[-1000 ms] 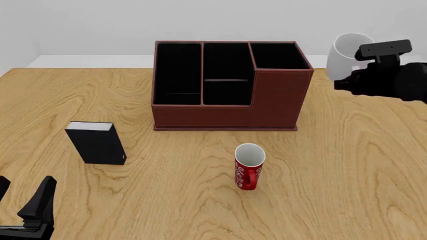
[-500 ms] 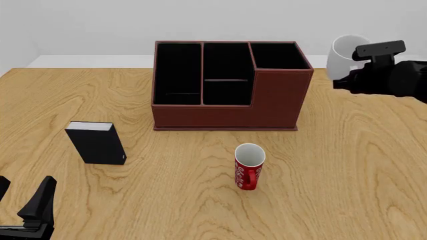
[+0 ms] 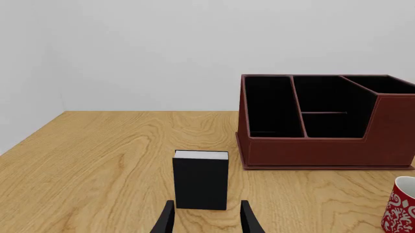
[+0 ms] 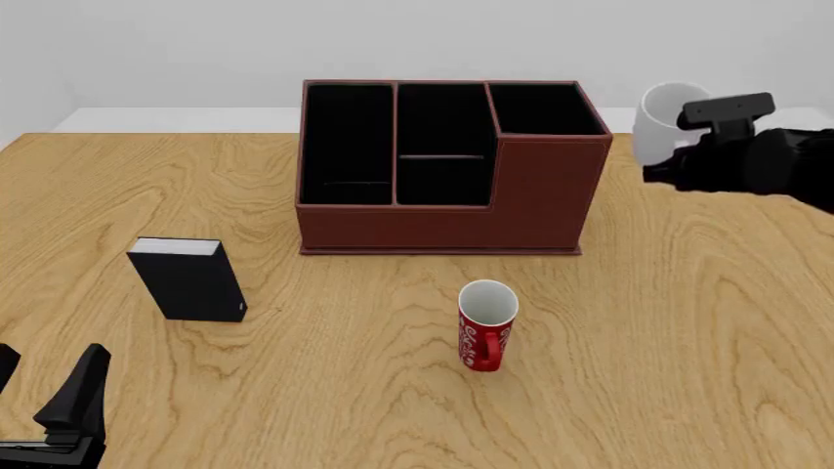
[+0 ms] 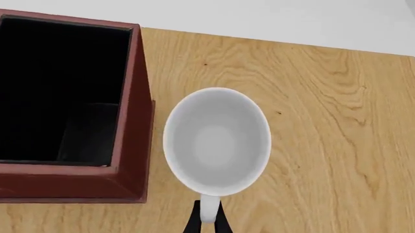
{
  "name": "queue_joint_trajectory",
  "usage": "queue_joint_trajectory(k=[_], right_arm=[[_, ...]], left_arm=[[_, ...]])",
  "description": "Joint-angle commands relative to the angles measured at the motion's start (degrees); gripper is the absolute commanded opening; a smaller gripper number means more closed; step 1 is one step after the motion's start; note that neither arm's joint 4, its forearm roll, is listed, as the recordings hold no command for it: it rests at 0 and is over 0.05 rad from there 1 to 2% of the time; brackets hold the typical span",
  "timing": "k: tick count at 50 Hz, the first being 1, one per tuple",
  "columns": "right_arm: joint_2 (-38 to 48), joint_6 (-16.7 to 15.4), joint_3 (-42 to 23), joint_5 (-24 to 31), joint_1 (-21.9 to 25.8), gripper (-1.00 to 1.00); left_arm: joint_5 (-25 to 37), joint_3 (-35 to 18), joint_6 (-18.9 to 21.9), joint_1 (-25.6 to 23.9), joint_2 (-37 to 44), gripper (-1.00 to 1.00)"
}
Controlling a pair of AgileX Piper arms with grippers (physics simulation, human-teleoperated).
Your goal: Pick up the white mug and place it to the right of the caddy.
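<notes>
The white mug (image 4: 662,115) is just right of the caddy (image 4: 534,195), near its taller end. My right gripper (image 4: 681,149) is shut on the mug's loop handle. Looking down in the right wrist view, the mug (image 5: 217,141) shows its open mouth right beside the caddy wall (image 5: 133,145), and the fingers (image 5: 207,222) pinch the handle. Whether the mug's base touches the table is hidden. My left gripper (image 4: 39,391) is open at the near left table edge, and in the left wrist view it (image 3: 206,221) holds nothing.
A red mug with white lettering (image 4: 487,327) stands in front of the caddy and shows as (image 3: 402,208). A small black book-like box (image 4: 189,278) stands upright at the left, just ahead of the left fingers as (image 3: 201,179).
My right gripper has carried the white mug a little left and down, closer to the caddy's right side. The left arm has not moved.
</notes>
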Motion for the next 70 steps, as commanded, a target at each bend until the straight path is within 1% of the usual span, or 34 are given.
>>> queue_joint_trajectory(k=[1,26,38,70], right_arm=[[1.2,1.0,0.3,-1.3,0.1,-1.00],[3.3,1.9,2.3,-3.9,0.3,-1.00],[3.4,2.1,1.9,-3.7,0.8,-1.00],[5.6,2.6,2.7,-5.5,0.5,-1.00]], left_arm=[[0.0,0.0,0.0,0.0,0.0,1.00],[0.0,0.0,0.0,0.0,0.0,1.00],[0.0,0.0,0.0,0.0,0.0,1.00],[0.0,0.0,0.0,0.0,0.0,1.00]])
